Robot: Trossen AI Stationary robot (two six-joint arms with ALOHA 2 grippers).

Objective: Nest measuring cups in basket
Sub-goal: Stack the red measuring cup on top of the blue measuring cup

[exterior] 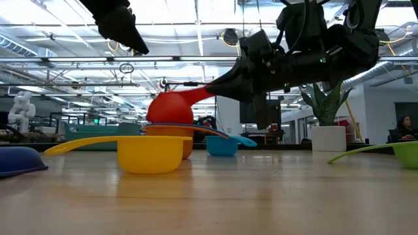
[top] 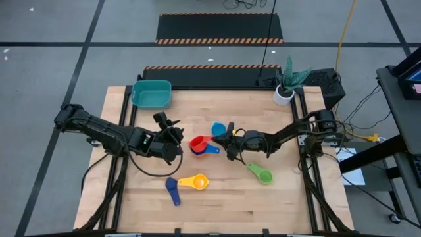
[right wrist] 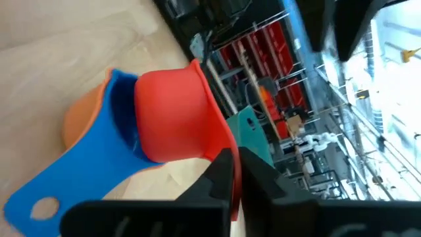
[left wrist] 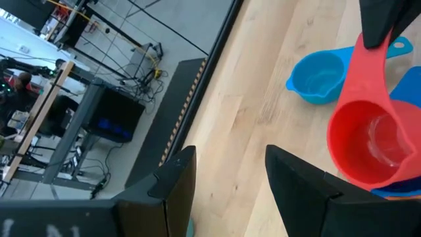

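Observation:
A red measuring cup (top: pixel 197 142) sits tilted over a blue cup (right wrist: pixel 85 164), which is nested in an orange cup (right wrist: pixel 79 115), at the table's middle. My right gripper (top: pixel 219 139) reaches in from the right and is shut on the red cup's handle. My left gripper (top: pixel 172 126) hovers open just left of the stack, holding nothing. A light blue cup (top: pixel 218 128) stands upright on the table behind the stack. The yellow (top: pixel 195 180), dark blue (top: pixel 172 191) and green (top: pixel 261 173) cups lie nearer the front. The teal basket (top: pixel 152 93) stands at the far left. My right gripper pinches the free end of the red cup's handle (right wrist: pixel 220 141) between its two fingers. The fingers come nearly level from the table's right, roughly along the handle. The handle (exterior: pixel 196 94) slants up toward the gripper, and the red bowl (exterior: pixel 171 108) is mostly above the blue cup, tilted.
A white plant pot (top: pixel 284 92) stands at the far right corner. Bare wood lies between the stack and the basket and along the table's near edge.

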